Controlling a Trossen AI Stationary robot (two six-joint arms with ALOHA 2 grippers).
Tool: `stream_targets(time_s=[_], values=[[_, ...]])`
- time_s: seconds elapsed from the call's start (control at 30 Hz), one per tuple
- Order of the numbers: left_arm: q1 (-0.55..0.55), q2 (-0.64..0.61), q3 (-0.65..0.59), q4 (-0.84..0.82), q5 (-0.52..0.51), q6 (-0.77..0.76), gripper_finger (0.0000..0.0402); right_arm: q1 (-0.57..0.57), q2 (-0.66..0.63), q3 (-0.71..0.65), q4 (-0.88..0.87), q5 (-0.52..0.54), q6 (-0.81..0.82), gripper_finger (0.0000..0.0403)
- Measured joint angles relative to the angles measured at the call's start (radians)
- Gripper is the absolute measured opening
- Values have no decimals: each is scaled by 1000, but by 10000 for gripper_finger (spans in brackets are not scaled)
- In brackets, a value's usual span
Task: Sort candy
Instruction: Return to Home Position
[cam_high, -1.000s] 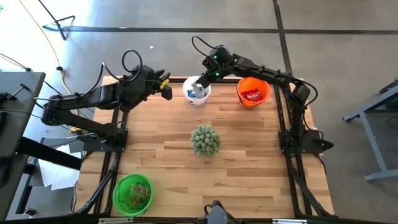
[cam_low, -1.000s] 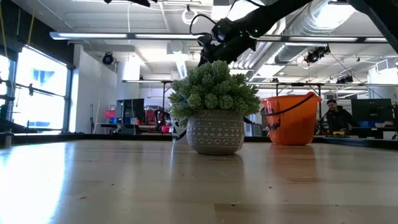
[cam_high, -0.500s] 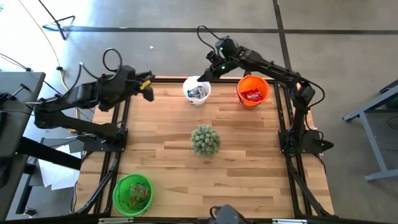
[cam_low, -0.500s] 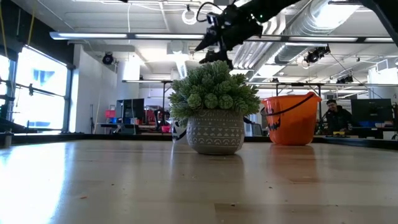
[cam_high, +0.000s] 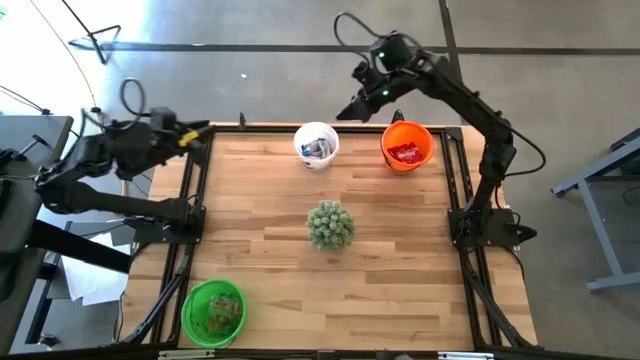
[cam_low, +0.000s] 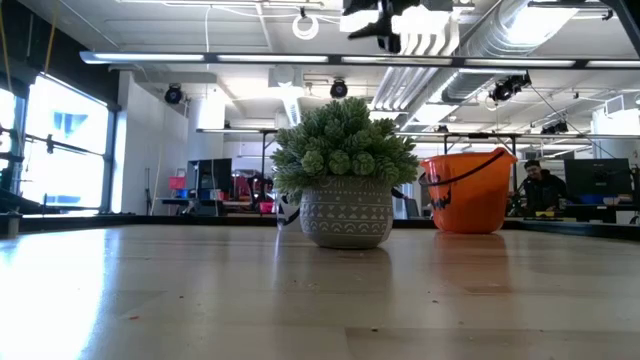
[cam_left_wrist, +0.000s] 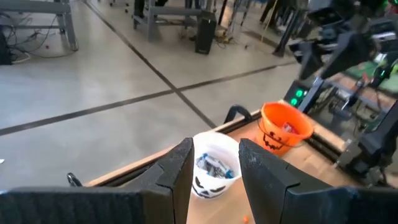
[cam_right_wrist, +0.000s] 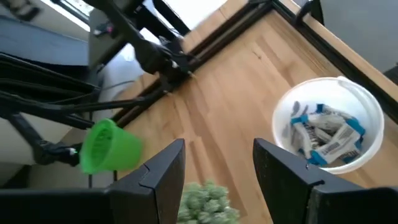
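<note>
**Wooden bench (cam_high: 400, 255) hosted the closing step of a sorting job**

Both dark arms hung over the bench's far edge. The left pincer (cam_high: 192, 135) was off the left corner and the right pincer (cam_high: 350, 110) was beyond the white plastic bucket (cam_high: 299, 140). Each pincer's fingers stood apart with nothing between them.

The sweets lay in buckets:
- blue-and-white wrapped sweets (cam_right_wrist: 326, 134) in the white one
- shiny red packets (cam_high: 405, 154) in the orange plastic bucket (cam_high: 428, 140)
- small mixed pieces (cam_high: 222, 312) in the green plastic bucket (cam_high: 186, 305)

Returning home well appeared to call for folding each arm back high enough to brush no rim.

Counted: three buckets, one spiky green potted plant (cam_high: 330, 224), two arms. The heaped sweets could not be counted.
</note>
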Motion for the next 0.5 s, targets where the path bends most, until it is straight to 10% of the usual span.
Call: stream_targets(time_s=[0.5], values=[[0,-148,0,-44,236,-76,117,-10,-68,199,-202,5,166,183]])
